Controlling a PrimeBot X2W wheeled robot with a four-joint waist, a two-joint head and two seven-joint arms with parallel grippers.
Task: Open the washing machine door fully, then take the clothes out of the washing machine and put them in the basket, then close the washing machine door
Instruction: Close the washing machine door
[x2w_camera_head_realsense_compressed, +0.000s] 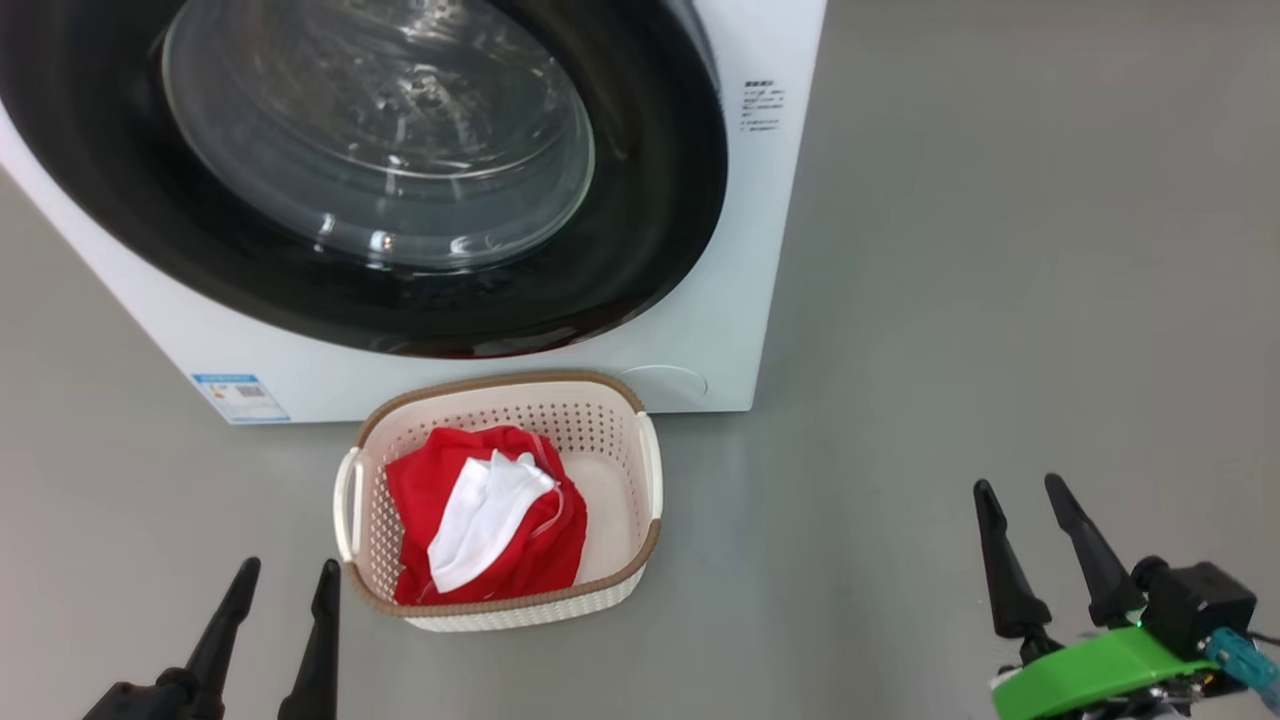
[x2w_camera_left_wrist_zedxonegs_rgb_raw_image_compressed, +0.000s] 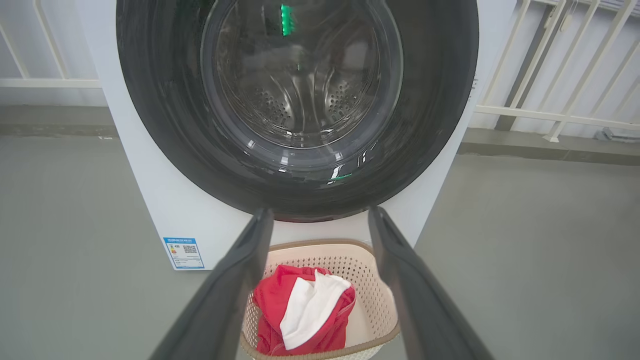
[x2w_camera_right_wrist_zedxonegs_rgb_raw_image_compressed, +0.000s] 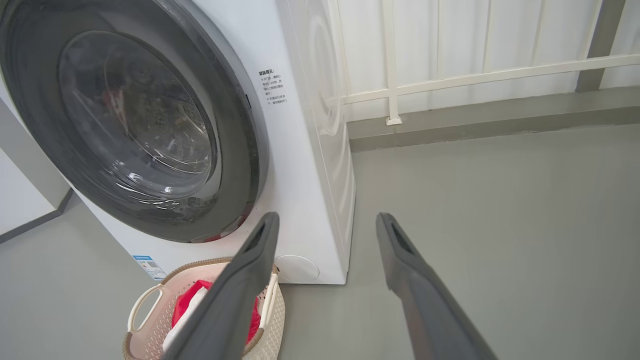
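The white washing machine (x2w_camera_head_realsense_compressed: 745, 260) stands ahead with its round black-rimmed door (x2w_camera_head_realsense_compressed: 640, 230) shut flat against the front; the glass bowl (x2w_camera_left_wrist_zedxonegs_rgb_raw_image_compressed: 305, 75) shows the steel drum behind it. Directly in front of it on the floor sits the cream basket (x2w_camera_head_realsense_compressed: 640, 470), holding the red and white clothes (x2w_camera_head_realsense_compressed: 480, 515). My left gripper (x2w_camera_head_realsense_compressed: 285, 575) hangs open just left of the basket's near corner, nothing between its fingers. My right gripper (x2w_camera_head_realsense_compressed: 1028, 490) is open over bare floor far to the right. The left wrist view looks over the basket (x2w_camera_left_wrist_zedxonegs_rgb_raw_image_compressed: 372, 280) and clothes (x2w_camera_left_wrist_zedxonegs_rgb_raw_image_compressed: 305, 305).
Grey floor (x2w_camera_head_realsense_compressed: 950, 300) spreads out on the right of the machine. A white railing (x2w_camera_right_wrist_zedxonegs_rgb_raw_image_compressed: 450, 80) runs along the wall behind, above a low grey kerb. A blue sticker (x2w_camera_head_realsense_compressed: 240, 397) marks the machine's lower left front.
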